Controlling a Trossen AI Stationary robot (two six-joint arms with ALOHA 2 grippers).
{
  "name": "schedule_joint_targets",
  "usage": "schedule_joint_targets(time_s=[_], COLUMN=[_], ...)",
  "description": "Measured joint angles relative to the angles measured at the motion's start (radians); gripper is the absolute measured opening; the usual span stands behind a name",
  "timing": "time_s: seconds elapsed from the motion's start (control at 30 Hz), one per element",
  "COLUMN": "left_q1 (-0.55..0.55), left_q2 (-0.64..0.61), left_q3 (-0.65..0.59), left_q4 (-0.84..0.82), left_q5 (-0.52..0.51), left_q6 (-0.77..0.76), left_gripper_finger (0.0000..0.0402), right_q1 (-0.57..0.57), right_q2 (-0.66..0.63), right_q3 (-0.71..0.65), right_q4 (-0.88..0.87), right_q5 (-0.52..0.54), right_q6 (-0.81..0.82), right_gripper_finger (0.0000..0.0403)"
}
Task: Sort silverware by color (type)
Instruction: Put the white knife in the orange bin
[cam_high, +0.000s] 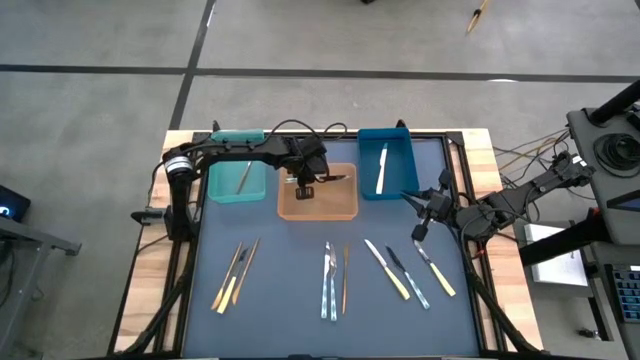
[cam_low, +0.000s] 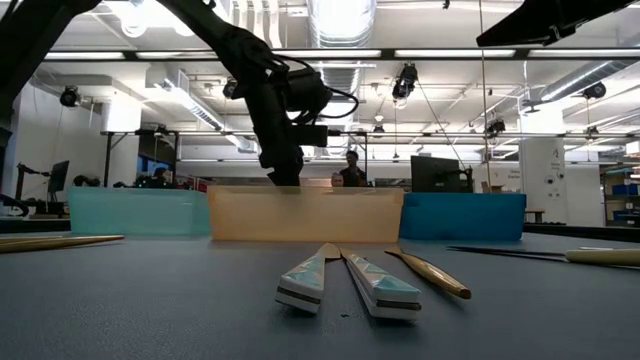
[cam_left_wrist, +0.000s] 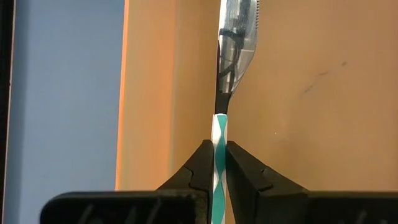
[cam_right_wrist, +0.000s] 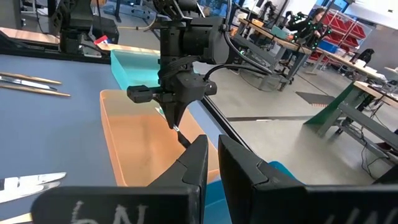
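Note:
My left gripper (cam_high: 306, 186) hangs over the orange bin (cam_high: 340, 208) at the table's far middle, shut on a knife (cam_left_wrist: 235, 50) with a teal-and-white patterned handle. The teal bin (cam_high: 225, 185) to its left holds a gold piece (cam_high: 243, 177). The blue bin (cam_high: 398, 160) to its right holds a cream-handled piece (cam_high: 381, 168). More silverware lies flat on the dark mat: gold and yellow pieces (cam_high: 235, 275) at the left, teal-handled ones (cam_high: 330, 282) and a bronze one (cam_high: 346, 278) in the middle, others (cam_high: 408, 275) at the right. My right gripper (cam_high: 420, 222) waits shut and empty near the blue bin. My left gripper pinches the knife's patterned handle (cam_left_wrist: 219, 132) between its two fingers (cam_left_wrist: 200, 163), a little behind where the blade starts. The fingers slant steeply down from above and lie across the knife. The serrated blade (cam_left_wrist: 239, 37) sticks out sideways from the fingertips over the orange bin's floor.
The three bins stand side by side along the mat's far edge. The table's wooden border (cam_high: 150, 290) and black frame rails (cam_high: 190, 260) surround the mat. Cables and equipment (cam_high: 610, 150) sit off the right side. Beyond the table the room shows benches and a person (cam_low: 351, 168).

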Motion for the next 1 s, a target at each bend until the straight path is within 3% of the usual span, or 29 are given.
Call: schedule_joint_targets(time_s=[1.0], left_q1=[0.0], left_q2=[0.0], left_q3=[-0.013], left_q4=[0.028], left_q5=[0.0], left_q6=[-0.006], left_gripper_finger=[0.0013], right_q1=[0.0], right_q2=[0.0], right_q3=[0.0], right_q4=[-0.006], right_q5=[0.0], right_q6=[0.001], right_gripper_finger=[0.0031])
